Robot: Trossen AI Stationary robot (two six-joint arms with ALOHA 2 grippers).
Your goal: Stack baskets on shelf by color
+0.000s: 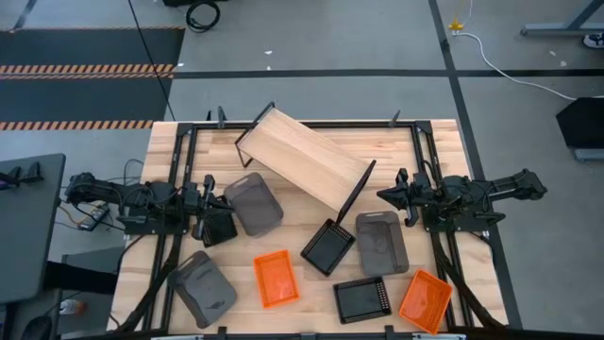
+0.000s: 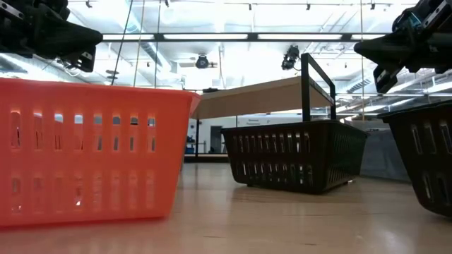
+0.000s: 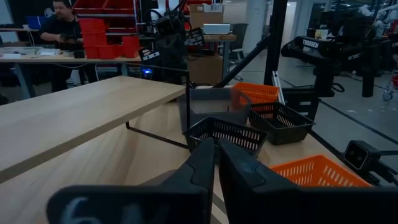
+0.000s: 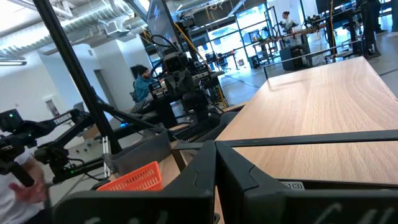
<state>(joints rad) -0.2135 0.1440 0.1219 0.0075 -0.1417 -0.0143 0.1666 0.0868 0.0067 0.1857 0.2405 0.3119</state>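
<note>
Lying askew across the table, the shelf (image 1: 307, 158) carries no baskets. Left gripper (image 1: 225, 203) hovers clenched and empty just left of the shelf, above a black basket (image 1: 219, 228); right gripper (image 1: 385, 195), clenched and empty, hangs just right of it.

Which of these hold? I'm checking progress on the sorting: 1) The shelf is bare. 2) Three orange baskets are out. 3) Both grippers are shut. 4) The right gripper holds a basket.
1) True: the shelf carries no baskets.
2) False: two, the orange basket and the second orange basket.
3) True: the left gripper and the right gripper have their fingers together.
4) False: it holds nothing, beside the shelf's end.
</note>
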